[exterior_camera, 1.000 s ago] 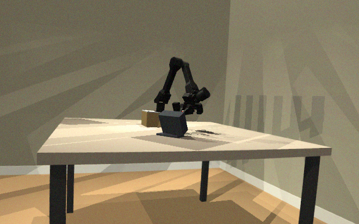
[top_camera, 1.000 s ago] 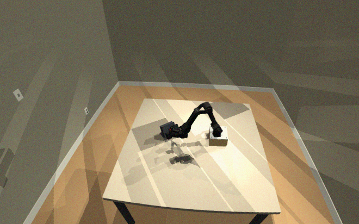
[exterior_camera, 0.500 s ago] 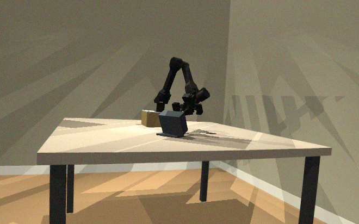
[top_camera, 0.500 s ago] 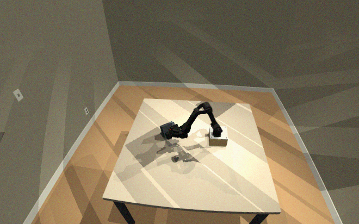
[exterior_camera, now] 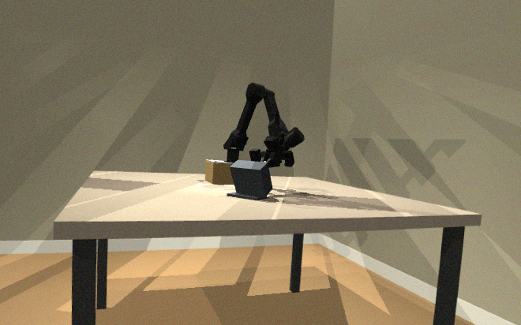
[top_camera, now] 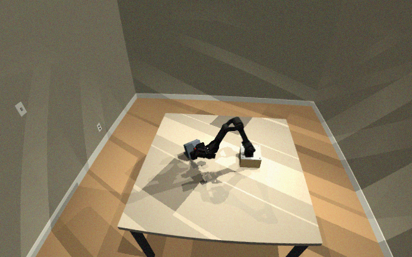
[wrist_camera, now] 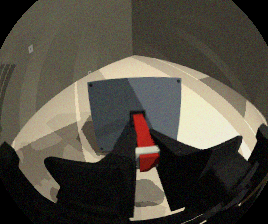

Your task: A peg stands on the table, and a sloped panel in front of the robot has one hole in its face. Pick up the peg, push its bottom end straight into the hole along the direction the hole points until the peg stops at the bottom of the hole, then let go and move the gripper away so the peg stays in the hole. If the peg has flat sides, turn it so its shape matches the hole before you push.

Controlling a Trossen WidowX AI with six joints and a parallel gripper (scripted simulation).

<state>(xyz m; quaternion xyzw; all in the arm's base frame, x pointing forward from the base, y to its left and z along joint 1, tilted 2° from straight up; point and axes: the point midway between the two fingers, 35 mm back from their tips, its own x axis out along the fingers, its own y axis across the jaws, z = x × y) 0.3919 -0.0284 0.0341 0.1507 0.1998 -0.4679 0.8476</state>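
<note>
The sloped blue-grey panel [top_camera: 189, 148] [exterior_camera: 250, 179] [wrist_camera: 160, 97] stands on the table. In the wrist view its face shows one dark square hole [wrist_camera: 132, 120]. My gripper [wrist_camera: 141, 133] is shut on the red peg [wrist_camera: 141, 127], a flat-sided bar with a white band near its near end. The peg points away from the camera toward the panel. Its far end overlaps the hole, with dark hole showing at its left and top edges. Whether the tip is inside, and how deep, I cannot tell. In the exterior view the panel hides the peg.
The arm rises from a box with a white top [top_camera: 255, 156] and tan sides, standing away from the panel on the table [top_camera: 249, 207] [exterior_camera: 153, 210]. The arm arches over the table between box and panel. Striped shadows cross the table, walls and panel face.
</note>
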